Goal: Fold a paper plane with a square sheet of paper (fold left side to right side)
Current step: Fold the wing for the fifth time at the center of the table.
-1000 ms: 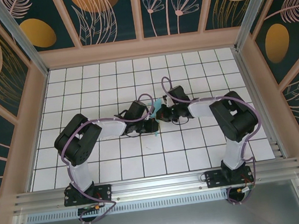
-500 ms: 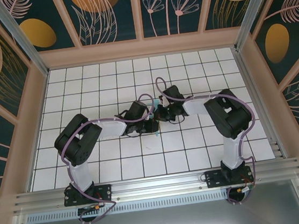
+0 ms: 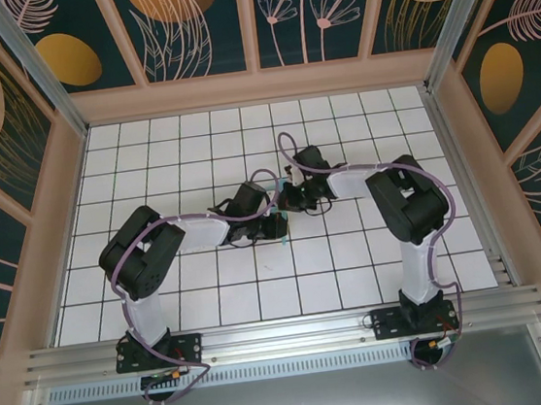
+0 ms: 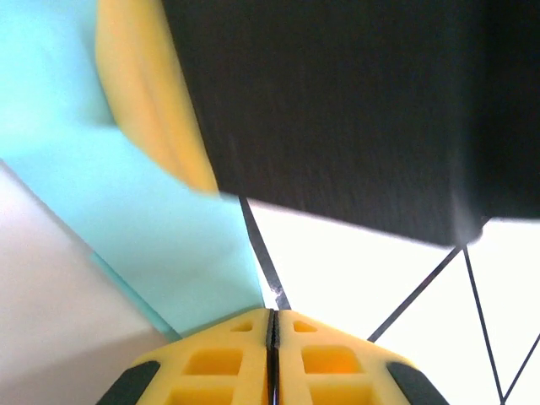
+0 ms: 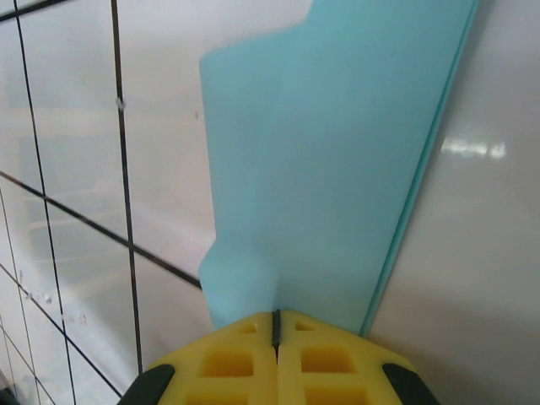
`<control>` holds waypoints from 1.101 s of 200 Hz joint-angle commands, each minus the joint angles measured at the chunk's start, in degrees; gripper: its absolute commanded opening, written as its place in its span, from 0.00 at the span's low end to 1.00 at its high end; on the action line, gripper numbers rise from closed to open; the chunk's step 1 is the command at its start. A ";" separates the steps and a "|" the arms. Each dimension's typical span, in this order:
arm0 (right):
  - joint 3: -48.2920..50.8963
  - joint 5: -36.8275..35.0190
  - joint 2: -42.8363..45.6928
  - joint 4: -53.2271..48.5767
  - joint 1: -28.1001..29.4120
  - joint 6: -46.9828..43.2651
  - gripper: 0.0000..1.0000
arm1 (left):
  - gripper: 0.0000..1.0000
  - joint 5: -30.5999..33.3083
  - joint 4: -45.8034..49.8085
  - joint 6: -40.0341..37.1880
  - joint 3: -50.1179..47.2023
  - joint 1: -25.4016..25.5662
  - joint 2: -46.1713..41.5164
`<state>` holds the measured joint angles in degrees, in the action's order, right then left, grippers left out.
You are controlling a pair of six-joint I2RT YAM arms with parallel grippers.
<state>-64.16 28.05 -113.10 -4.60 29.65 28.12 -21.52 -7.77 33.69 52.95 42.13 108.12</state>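
The light-turquoise sheet of paper (image 5: 329, 160) is folded, with a doubled edge on its right, and rises from my right gripper (image 5: 276, 314), which is shut on its creased end. In the left wrist view the paper (image 4: 143, 219) runs from my left gripper (image 4: 272, 312), shut with the paper's corner at its seam, up to a yellow finger (image 4: 152, 101) of the right gripper. From above, both grippers meet at the table's middle: left gripper (image 3: 278, 227), right gripper (image 3: 287, 201). Only a sliver of paper (image 3: 286, 244) shows below them.
The white gridded table (image 3: 167, 156) is boxed in by wooden walls (image 3: 257, 87) on three sides. An aluminium rail (image 3: 286, 336) with both arm bases runs along the near edge. The right arm's elbow (image 3: 407, 202) stands high at the right.
My right gripper has moved a little farther away, its arm swinging in with it. The left arm has stayed put. Both grippers remain shut.
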 commanded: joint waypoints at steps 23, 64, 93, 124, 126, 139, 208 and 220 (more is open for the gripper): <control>-5.86 -8.38 -4.61 2.01 -4.51 -3.11 0.04 | 0.11 1.35 9.71 -0.03 -2.41 1.29 3.97; -11.47 -8.06 -8.41 0.36 -6.41 -4.33 0.04 | 0.11 1.30 9.70 -0.12 -2.38 1.28 4.01; -15.88 -7.56 -11.89 -1.75 -7.41 -5.48 0.04 | 0.11 1.22 9.57 -0.11 -2.52 1.28 3.87; -16.66 -7.57 -12.64 -2.72 -7.59 -5.79 0.04 | 0.12 0.14 9.40 -0.96 -3.00 1.37 2.66; -16.62 -7.51 -12.62 -2.70 -7.59 -5.79 0.04 | 0.12 -0.06 9.42 -1.11 -2.95 1.42 2.55; -16.13 -7.30 -12.50 -2.52 -7.50 -5.62 0.04 | 0.12 -0.67 9.94 -2.09 -3.10 1.96 2.04; -15.95 -6.96 -12.41 -2.72 -7.41 -5.44 0.04 | 0.13 -2.98 12.34 -3.47 -4.34 5.38 -1.00; -16.04 -6.87 -12.45 -2.61 -7.40 -5.37 0.04 | 0.13 -3.48 12.34 -3.26 -5.21 5.50 -1.87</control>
<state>-79.37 28.58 -122.58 -10.52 24.40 24.23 -18.37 -8.16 30.83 52.05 44.53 106.91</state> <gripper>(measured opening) 0.057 0.131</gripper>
